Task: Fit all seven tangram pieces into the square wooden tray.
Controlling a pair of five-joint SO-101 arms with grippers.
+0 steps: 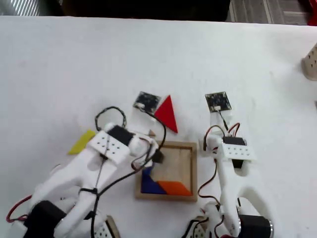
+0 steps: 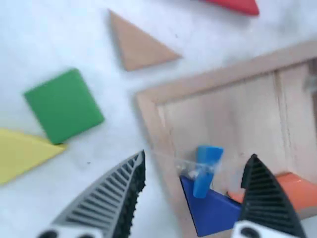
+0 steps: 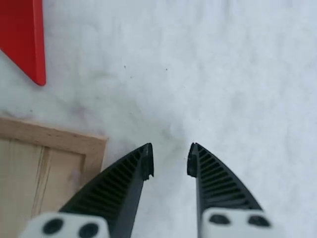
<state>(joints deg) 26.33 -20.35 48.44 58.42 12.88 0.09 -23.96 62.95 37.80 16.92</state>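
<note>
Left hand (image 2: 197, 155), spread, straddles the tray (image 2: 148, 116) rim at lower centre, apparently to seat the blue piece (image 2: 213, 214); right hand (image 3: 171, 146), slightly parted, waits alongside.

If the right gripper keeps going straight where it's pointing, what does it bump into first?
Probably just the bare table, beside the wooden tray's corner. The red triangle sits off to the side, though depth is hard to judge.

Bare tray (image 1: 178, 157) floor past blue piece (image 1: 147, 184) and orange piece (image 1: 174, 187), left gripper (image 2: 196, 157) seemingly over the rim.
</note>
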